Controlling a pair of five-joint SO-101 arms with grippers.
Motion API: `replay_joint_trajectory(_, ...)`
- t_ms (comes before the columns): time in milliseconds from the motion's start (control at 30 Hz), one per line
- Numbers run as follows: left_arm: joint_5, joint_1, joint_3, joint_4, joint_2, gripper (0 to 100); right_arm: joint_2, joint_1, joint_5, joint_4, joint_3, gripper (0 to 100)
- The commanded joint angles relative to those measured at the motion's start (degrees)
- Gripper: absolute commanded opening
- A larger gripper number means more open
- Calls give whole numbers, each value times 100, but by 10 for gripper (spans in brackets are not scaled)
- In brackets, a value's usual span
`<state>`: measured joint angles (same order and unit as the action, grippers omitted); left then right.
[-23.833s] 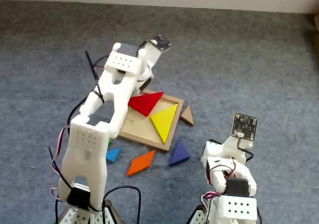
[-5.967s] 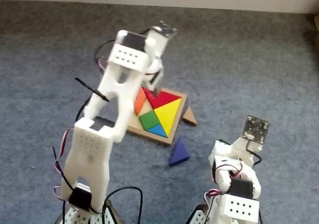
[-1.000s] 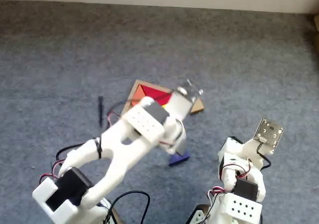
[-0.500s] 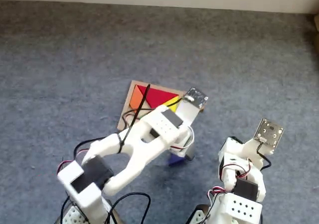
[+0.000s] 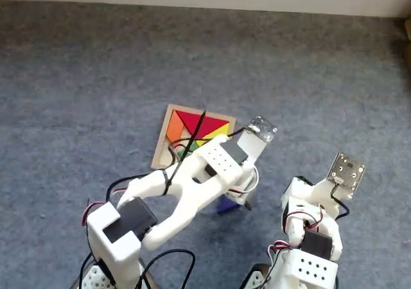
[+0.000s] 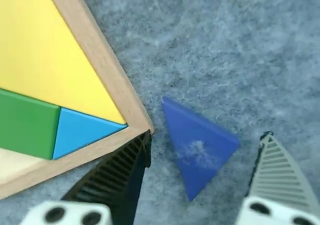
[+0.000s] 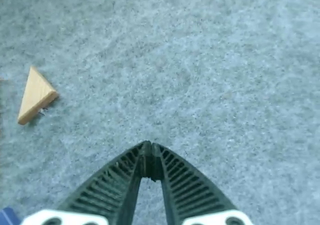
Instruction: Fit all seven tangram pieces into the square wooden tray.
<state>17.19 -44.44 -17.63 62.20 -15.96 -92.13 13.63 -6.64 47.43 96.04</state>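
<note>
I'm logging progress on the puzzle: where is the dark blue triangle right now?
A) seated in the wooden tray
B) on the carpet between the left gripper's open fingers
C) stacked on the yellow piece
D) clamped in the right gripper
B: the left wrist view shows the dark blue triangle lying on the carpet just outside the tray corner, between the spread fingers of the left gripper.

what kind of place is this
Probably a tabletop robot practice bench, lab or hobby: left arm and right arm side by side on a grey carpet-like mat, with a wooden tangram tray.
</note>
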Motion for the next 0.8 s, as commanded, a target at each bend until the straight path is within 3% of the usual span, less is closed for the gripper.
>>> replay_joint_trajectory(0,97,-242,40,44,4,325,-92,48,62,-136,593,16)
replay_joint_trajectory(267,105,-497,31,97,-40,322,-92,48,62,-136,593,16)
replay_joint_trajectory(467,70,-242,66,70,-48,207,-92,48,62,-136,593,16)
replay_joint_trajectory(633,53,-215,40,97,-4,178,-92,48,62,-136,593,16)
replay_joint_trajectory(767,-378,-242,66,114,92,136,-92,48,62,-136,593,16)
